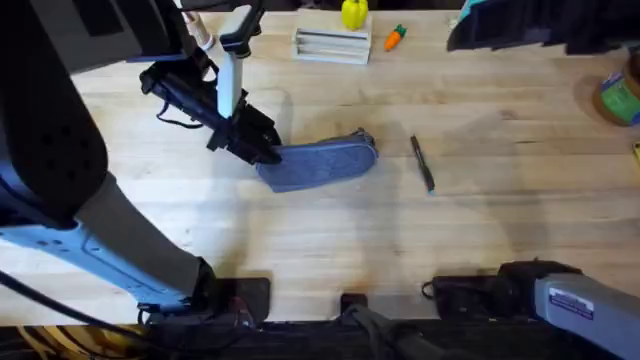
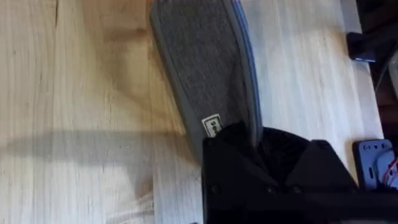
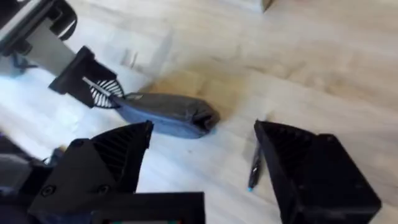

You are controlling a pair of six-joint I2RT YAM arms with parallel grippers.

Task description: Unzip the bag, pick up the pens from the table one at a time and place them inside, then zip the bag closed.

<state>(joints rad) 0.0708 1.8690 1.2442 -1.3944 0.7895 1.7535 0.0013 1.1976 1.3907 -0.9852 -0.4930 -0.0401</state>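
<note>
The blue-grey bag (image 1: pixel 322 161) is held up over the wooden table (image 1: pixel 480 220), near the middle. My left gripper (image 1: pixel 258 150) is shut on the bag's left end. In the left wrist view the black fingers (image 2: pixel 249 155) clamp the pouch (image 2: pixel 205 62) near its small white label. One black pen (image 1: pixel 422 163) with a bluish tip lies just right of the bag, apart from it. My right gripper (image 3: pixel 204 134) hovers open high above the table, holding nothing. Below it are the bag (image 3: pixel 165 112), the pen (image 3: pixel 254 168) and the left gripper (image 3: pixel 112 98).
At the table's far edge stand a pale box (image 1: pixel 332 45), a yellow object (image 1: pixel 353 13) and a small orange carrot toy (image 1: pixel 395 38). A green jar (image 1: pixel 620 98) sits at the right edge. A dark blurred arm part (image 1: pixel 540 30) hangs at the upper right.
</note>
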